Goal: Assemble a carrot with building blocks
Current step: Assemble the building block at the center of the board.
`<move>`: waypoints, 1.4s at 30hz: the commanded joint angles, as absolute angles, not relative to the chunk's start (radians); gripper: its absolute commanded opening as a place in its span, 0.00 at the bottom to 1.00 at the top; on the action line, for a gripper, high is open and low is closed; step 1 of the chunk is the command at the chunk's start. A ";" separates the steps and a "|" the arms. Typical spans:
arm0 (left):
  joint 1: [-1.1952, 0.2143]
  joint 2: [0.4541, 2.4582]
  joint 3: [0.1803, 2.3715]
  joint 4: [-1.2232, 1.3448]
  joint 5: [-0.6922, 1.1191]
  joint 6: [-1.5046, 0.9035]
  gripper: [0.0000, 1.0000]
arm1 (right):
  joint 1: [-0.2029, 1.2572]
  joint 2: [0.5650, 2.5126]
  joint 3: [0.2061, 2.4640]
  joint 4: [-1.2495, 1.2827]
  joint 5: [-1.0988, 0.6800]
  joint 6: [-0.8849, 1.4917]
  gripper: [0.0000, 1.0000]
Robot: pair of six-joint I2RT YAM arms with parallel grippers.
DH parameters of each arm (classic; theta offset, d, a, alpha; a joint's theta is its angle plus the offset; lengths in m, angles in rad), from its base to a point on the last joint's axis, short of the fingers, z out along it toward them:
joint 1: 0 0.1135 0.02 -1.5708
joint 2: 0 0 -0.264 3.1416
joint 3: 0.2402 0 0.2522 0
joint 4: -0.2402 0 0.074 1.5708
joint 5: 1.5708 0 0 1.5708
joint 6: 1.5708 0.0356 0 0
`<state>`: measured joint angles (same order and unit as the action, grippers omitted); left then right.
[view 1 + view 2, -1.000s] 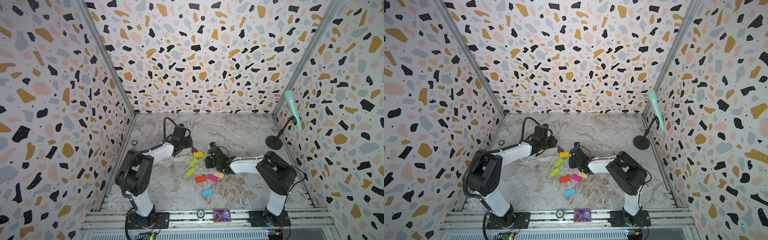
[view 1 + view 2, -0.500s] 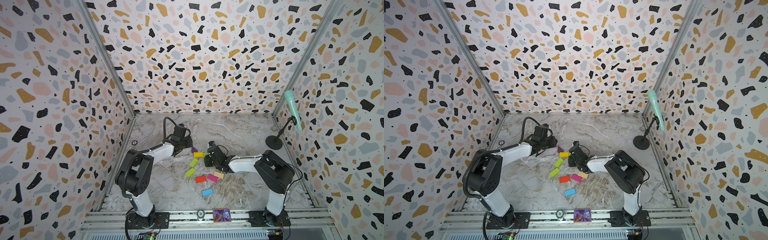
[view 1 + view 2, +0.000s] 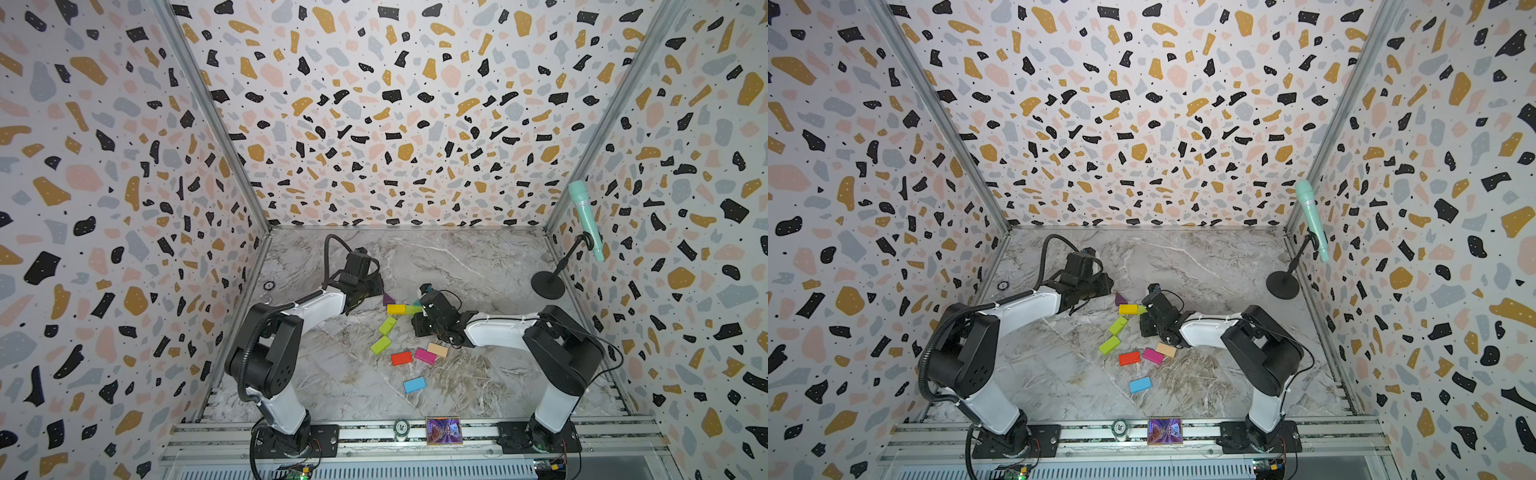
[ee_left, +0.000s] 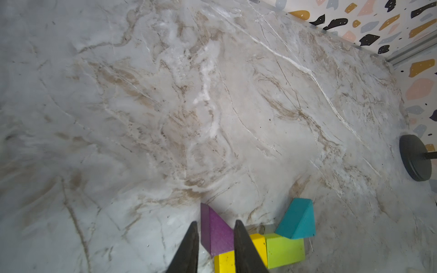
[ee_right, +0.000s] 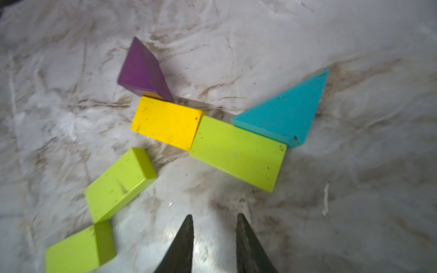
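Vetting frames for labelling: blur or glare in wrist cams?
Right wrist view: soft throughout, a lime green block smeared, glare patch on the table by the right claw. Left wrist view: sharper, purple triangle crisp, table smeared toward one edge.

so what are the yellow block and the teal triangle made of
The yellow rectangular block: probably painted wood, matte; dark scuffs and specks mark its flat, sharp-edged face. Plastic is possible. The teal triangular block: same matte paint look, with small dark nicks; likely wood too.

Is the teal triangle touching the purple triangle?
No, the teal triangle and purple triangle sit apart, with bare table between them.
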<state>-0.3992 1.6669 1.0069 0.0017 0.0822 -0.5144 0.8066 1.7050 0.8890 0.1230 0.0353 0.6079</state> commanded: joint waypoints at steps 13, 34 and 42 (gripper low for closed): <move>-0.516 1.409 0.669 -0.134 0.007 -0.558 0.46 | 0.687 1.474 0.826 0.103 -0.104 0.528 0.58; -0.660 1.607 0.840 -0.233 -0.092 -0.493 0.55 | 0.684 1.543 0.770 0.245 -0.196 0.588 0.58; -0.675 1.631 0.841 -0.263 -0.132 -0.498 0.56 | 0.686 1.546 0.764 0.260 -0.201 0.606 0.58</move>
